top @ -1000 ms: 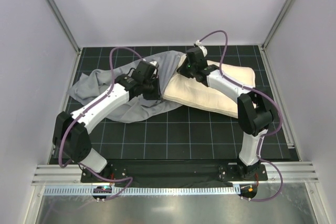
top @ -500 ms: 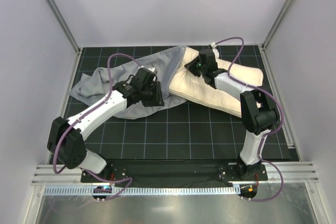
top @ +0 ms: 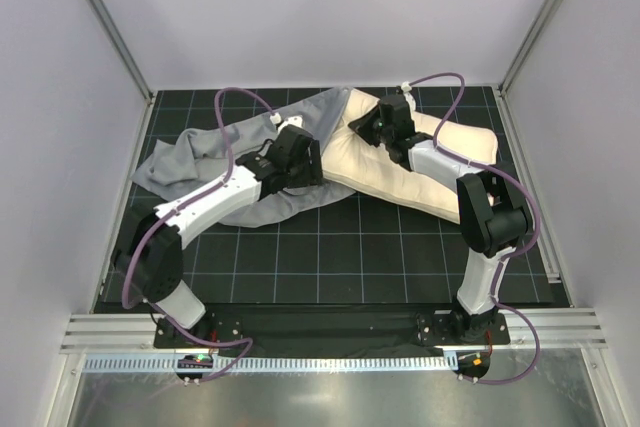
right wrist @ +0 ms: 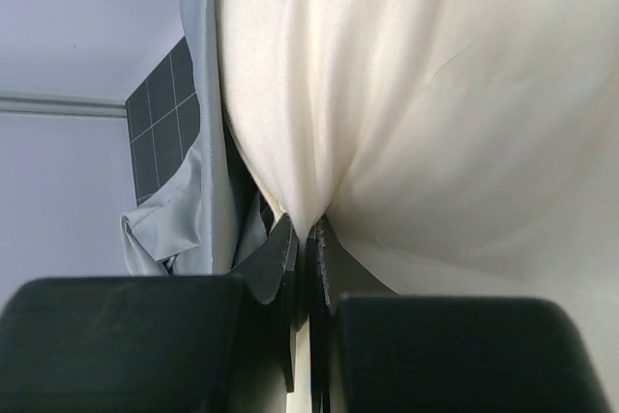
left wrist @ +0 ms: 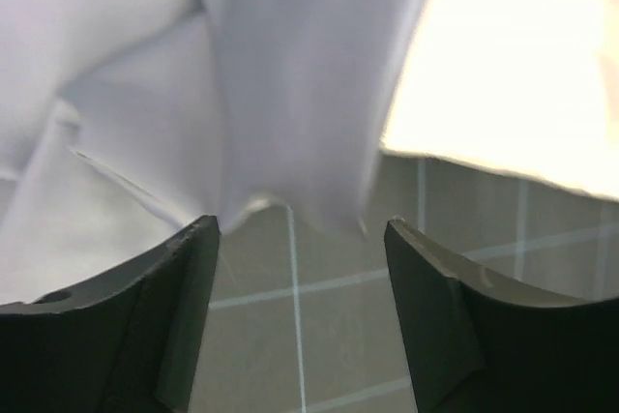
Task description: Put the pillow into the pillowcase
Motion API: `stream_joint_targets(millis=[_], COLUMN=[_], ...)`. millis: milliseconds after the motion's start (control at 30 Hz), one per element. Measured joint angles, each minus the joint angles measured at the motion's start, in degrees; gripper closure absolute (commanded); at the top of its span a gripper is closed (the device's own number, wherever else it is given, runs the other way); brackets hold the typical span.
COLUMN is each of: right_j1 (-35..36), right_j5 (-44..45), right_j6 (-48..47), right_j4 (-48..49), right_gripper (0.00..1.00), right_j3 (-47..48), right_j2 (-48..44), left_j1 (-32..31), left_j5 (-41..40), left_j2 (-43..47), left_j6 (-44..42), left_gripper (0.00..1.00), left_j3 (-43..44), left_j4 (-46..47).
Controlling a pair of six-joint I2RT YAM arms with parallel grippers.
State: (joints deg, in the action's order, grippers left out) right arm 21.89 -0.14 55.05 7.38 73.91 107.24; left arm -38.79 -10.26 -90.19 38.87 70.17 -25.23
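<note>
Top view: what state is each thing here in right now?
Cream rectangular soft pillow: lying flat, fabric pinched near one end.
Blue-grey limp fabric pillowcase: crumpled, beside one end of the pillow.
Left end effector: open, empty, above the pillowcase edge.
Right end effector: shut on the pillow.

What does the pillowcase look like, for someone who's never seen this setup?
Start at the black gridded table: two soft things lie across its far half. The pillowcase is the left one, under the left arm, its right end meeting the pillow. It is thin, limp, wrinkled blue-grey cloth, while the pillow is thick, cream and plump.
</note>
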Motion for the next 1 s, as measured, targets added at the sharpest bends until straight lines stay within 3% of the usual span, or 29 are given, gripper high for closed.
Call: stream_joint_targets(millis=[100, 133, 167, 200, 433, 633, 1000], right_j1=[0.0, 0.0, 0.0, 0.0, 0.02, 0.48, 9.25], right_j5=[-0.02, -0.02, -0.02, -0.02, -0.02, 0.02, 3.5], right_j6=[-0.02, -0.02, -0.02, -0.02, -0.48, -1.31, -6.78], right_j4=[0.72, 0.85, 1.03, 1.16, 1.25, 1.97, 2.84], right_gripper=[0.96, 0.96, 0.96, 0.96, 0.96, 0.96, 0.96], right_j3=[-0.35, -0.44, -0.55, -0.57, -0.57, -0.57, -8.76], right_j2=[0.0, 0.0, -0.02, -0.02, -0.13, -0.11, -7.08], left_j1=[-0.04, -0.04, -0.04, -0.04, -0.04, -0.09, 1.62], left_j5=[-4.24, -5.62, -6.32, -7.1, -5.62, 11.78, 26.56], left_j2=[-3.61, -4.5, -4.94, -5.42, -5.31, -5.31, -5.86], left_j6=[-0.17, -0.61, -0.35, -0.92, -3.15, -3.61, -4.39], left_gripper=[0.59, 0.74, 0.82, 0.98, 1.0, 1.0, 1.0], left_j3=[1.49, 1.62, 1.73, 1.92, 2.12, 8.5, 20.59], left_j4=[0.31, 0.28, 0.26, 0.17, -0.17, -4.61, -9.07])
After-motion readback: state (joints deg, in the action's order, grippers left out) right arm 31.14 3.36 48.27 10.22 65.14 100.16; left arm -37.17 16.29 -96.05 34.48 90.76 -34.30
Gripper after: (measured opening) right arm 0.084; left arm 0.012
